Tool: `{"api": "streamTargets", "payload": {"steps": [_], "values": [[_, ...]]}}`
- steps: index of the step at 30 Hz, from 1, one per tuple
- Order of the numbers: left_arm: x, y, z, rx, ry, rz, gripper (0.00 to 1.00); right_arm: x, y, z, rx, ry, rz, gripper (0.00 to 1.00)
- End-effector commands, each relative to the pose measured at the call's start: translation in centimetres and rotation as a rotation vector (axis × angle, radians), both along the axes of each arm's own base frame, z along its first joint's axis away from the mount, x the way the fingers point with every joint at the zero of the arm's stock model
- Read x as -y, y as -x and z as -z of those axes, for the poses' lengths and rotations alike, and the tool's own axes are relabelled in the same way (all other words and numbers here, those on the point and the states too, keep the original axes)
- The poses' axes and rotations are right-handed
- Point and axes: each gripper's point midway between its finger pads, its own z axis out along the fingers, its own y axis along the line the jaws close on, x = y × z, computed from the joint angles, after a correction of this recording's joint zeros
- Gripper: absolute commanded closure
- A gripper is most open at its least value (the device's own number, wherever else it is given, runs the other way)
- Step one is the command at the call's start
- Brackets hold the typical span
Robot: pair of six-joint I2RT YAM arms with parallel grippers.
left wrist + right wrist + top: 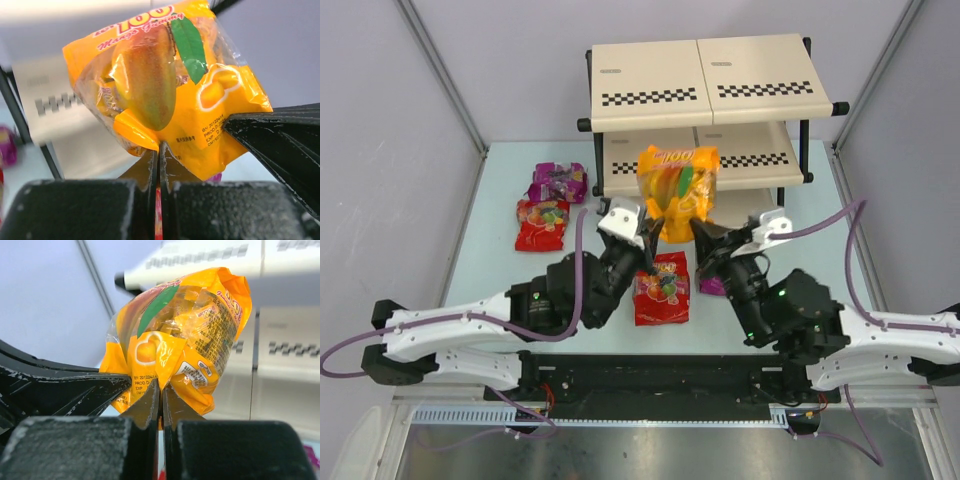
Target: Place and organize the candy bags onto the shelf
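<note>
L claw [159,150] + R claw [161,387] both clenched on 1 orange mango bag [678,182] before shelf [650,70]. Tabletop [500,190]: 2 red bags [542,224] [662,290], 2 purple bags [558,182] [712,286].

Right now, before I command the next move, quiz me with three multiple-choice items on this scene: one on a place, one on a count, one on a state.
1. Where is the orange bag?
A) lying on the top board
B) held up in front of the shelf
C) flat beside the left arm's base

2. How many red bags lie on the table?
A) two
B) one
C) three

3. How do the grippers stand?
A) both open
B) only the left shut
C) both shut on the orange bag

Answers: 1 B, it hangs before the shelf's tiers. 2 A, one lies left and one lies between the arms. 3 C, the left gripper and right gripper each pinch its lower edge.
</note>
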Motion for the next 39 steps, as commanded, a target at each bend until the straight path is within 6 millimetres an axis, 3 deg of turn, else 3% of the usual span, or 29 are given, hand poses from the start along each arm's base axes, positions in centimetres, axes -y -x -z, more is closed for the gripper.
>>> {"api": "streamTargets", "payload": {"steps": [1,3,4,6,7,9,10,12,13,15,16,17,18,19,20,22,23,25,29,35,37,38,39], "values": [[0.6,-1.1,-10.6,0.209,0.081,0.032,1.0,2.5,-0.6,-8.1,0.131,-0.074,0.022,1.0],[0.7,-2.1,-12.2,0.234,0.09,0.037,1.0,2.8,-1.2,-9.5,0.161,-0.068,0.022,1.0],[0.6,-3.2,-14.0,0.259,0.111,0.033,1.0,4.1,-2.3,-10.9,0.176,-0.091,0.063,1.0],[0.7,-4.4,-15.2,0.279,0.105,0.026,1.0,4.5,-3.3,-12.0,0.208,-0.077,0.055,1.0],[0.9,-5.5,-16.4,0.299,0.111,0.021,1.0,6.1,-4.8,-13.4,0.211,-0.134,0.096,1.0],[0.6,-7.2,-17.4,0.315,0.105,0.0,1.0,5.8,-6.2,-14.0,0.233,-0.11,0.054,1.0],[1.6,-7.8,-18.3,0.331,0.111,0.022,1.0,7.5,-8.2,-14.8,0.234,-0.144,0.106,1.0],[1.9,-9.2,-18.7,0.344,0.088,0.011,1.0,6.8,-9.5,-15.1,0.247,-0.117,0.045,1.0],[2.6,-9.9,-19.6,0.358,0.095,0.019,1.0,7.8,-11.8,-14.8,0.226,-0.131,0.085,1.0],[2.9,-11.5,-19.7,0.358,0.072,0.008,1.0,7.9,-12.8,-15.8,0.251,-0.134,0.039,1.0],[2.5,-11.7,-21.2,0.378,0.095,0.002,1.0,8.1,-13.8,-15.9,0.247,-0.137,0.038,1.0],[3.9,-12.8,-20.3,0.369,0.074,0.021,1.0,8.8,-15.6,-15.9,0.241,-0.14,0.035,1.0],[2.9,-13.6,-21.6,0.386,0.098,-0.001,1.0,8.9,-16.5,-15.8,0.235,-0.145,0.027,1.0],[3.3,-14.4,-21.3,0.379,0.091,0.001,1.0,8.4,-17.0,-15.9,0.24,-0.138,-0.02,1.0],[4.2,-15.4,-20.7,0.374,0.077,0.011,1.0,9.3,-19.5,-15.0,0.208,-0.145,0.012,1.0],[3.3,-16.9,-21.6,0.384,0.101,-0.005,1.0,8.9,-20.4,-15.9,0.225,-0.139,-0.046,1.0],[4.3,-18.1,-20.6,0.374,0.085,0.015,1.0,8.9,-22.3,-15.0,0.199,-0.133,-0.04,1.0],[3.3,-19.7,-21.2,0.379,0.11,0.0,1.0,8.8,-23.2,-15.8,0.215,-0.131,-0.056,1.0],[2.8,-23.2,-20.3,0.369,0.107,-0.002,1.0,8.0,-26.1,-14.8,0.189,-0.125,-0.069,1.0],[2.5,-25.3,-18.8,0.346,0.102,0.013,1.0,7.7,-27.9,-13.7,0.164,-0.125,-0.066,1.0],[2.4,-25.4,-18.3,0.339,0.096,0.012,0.87,8.0,-28.5,-12.7,0.142,-0.13,-0.06,0.9],[2.2,-25.4,-18.2,0.338,0.096,0.007,0.72,8.1,-28.5,-12.7,0.142,-0.132,-0.061,0.82],[2.2,-25.7,-17.5,0.33,0.091,-0.001,0.45,8.1,-28.3,-12.7,0.145,-0.132,-0.066,0.68]]}}
